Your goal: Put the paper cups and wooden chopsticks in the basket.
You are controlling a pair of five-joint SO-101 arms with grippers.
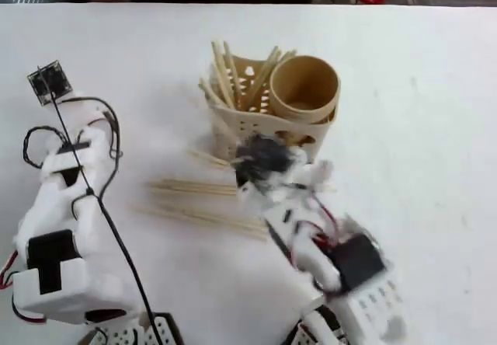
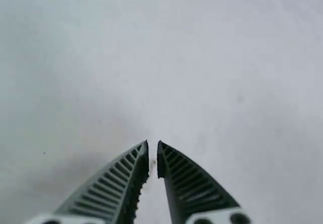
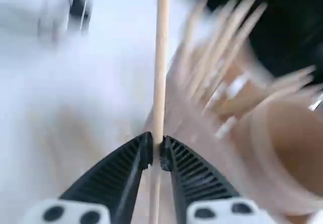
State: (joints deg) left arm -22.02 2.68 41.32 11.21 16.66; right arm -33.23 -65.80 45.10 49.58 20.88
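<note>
The cream basket (image 1: 264, 131) stands at mid-table with several wooden chopsticks (image 1: 233, 73) upright in it and stacked paper cups (image 1: 304, 88) in its right side. My right gripper (image 3: 157, 152) is shut on one chopstick (image 3: 162, 67), just in front of the basket (image 3: 202, 128); the paper cups (image 3: 287, 148) lie beyond it. In the high view the right gripper (image 1: 260, 162) is at the basket's front wall. More chopsticks (image 1: 198, 187) lie flat on the table to its left. My left gripper (image 2: 153, 156) is shut on nothing over bare table.
The left arm (image 1: 66, 205) is folded at the table's left side, with black cables (image 1: 101, 197) trailing by it and a small black board (image 1: 49, 82) at its far end. White table (image 1: 419, 127) stretches right of the basket.
</note>
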